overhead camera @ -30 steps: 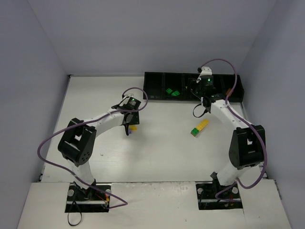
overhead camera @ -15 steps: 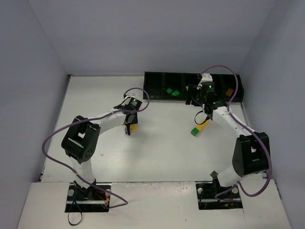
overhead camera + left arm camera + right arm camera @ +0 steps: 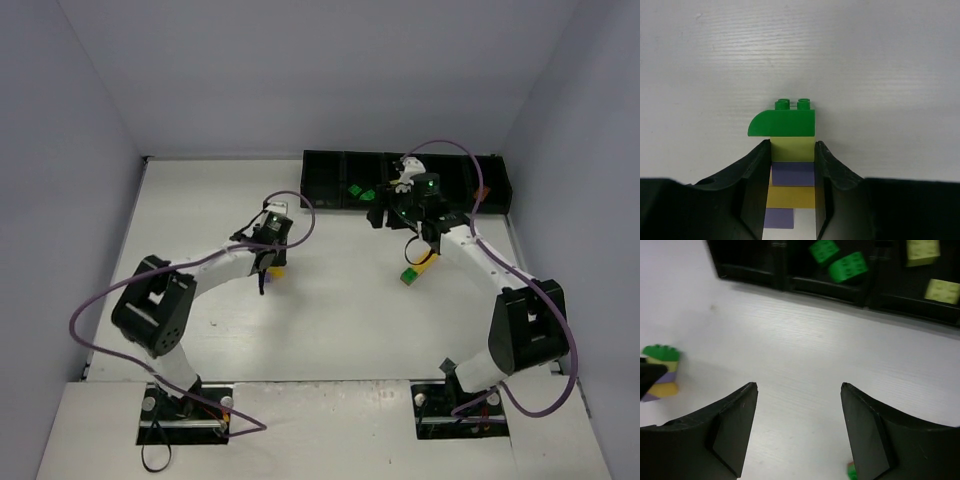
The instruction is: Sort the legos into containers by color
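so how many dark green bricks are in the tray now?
2, both in one tray compartment: one brick beside another. Other compartments are partly hidden, so maybe more.

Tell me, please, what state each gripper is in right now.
Left gripper: closed on the stack of bricks.
Right gripper: open, holding nothing.

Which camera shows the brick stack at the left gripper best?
Left wrist: the brick stack fills the middle, colour layers clear. The top view shows a yellow speck; the right wrist a small part at its left edge.
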Robot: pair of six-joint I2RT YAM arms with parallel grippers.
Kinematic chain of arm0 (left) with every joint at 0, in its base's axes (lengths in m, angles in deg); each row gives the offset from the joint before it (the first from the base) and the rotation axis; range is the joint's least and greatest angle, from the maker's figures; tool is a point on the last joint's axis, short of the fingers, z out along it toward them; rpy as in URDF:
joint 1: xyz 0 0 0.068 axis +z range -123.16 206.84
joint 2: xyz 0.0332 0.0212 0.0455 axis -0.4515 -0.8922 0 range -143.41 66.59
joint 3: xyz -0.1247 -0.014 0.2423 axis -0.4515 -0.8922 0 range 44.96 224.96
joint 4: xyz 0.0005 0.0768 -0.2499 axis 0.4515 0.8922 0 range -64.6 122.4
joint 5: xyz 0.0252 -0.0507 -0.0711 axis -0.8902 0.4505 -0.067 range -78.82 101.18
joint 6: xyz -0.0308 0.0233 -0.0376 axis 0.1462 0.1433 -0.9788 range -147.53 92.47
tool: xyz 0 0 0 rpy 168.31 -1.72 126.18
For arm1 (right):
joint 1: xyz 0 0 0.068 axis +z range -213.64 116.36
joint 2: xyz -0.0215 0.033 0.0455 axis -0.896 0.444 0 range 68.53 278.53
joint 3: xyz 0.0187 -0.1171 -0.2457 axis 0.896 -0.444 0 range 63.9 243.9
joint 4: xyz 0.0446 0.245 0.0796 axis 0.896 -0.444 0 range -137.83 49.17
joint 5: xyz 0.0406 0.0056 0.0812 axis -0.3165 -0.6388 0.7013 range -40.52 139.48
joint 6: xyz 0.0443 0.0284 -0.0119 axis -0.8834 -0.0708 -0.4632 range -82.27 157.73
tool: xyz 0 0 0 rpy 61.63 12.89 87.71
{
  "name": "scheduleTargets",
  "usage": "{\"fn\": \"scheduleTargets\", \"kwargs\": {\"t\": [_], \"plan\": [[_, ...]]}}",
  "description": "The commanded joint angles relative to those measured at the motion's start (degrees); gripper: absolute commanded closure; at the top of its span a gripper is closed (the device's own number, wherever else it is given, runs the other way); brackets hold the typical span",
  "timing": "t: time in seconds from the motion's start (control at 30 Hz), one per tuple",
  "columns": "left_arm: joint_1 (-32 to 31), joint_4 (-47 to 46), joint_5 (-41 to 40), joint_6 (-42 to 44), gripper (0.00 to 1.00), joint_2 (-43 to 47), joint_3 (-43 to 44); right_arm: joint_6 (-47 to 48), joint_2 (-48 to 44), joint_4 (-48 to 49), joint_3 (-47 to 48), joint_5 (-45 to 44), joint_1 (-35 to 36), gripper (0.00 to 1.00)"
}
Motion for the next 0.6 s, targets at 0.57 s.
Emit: {"fn": "scheduleTargets", "kwargs": {"t": [0.57], "plan": [[-1.46, -26.82, 37.87, 36.10, 1.00, 35.21, -18.14, -12.24, 3.78, -0.71, 13.66, 34.37, 12.97, 0.23]]}}
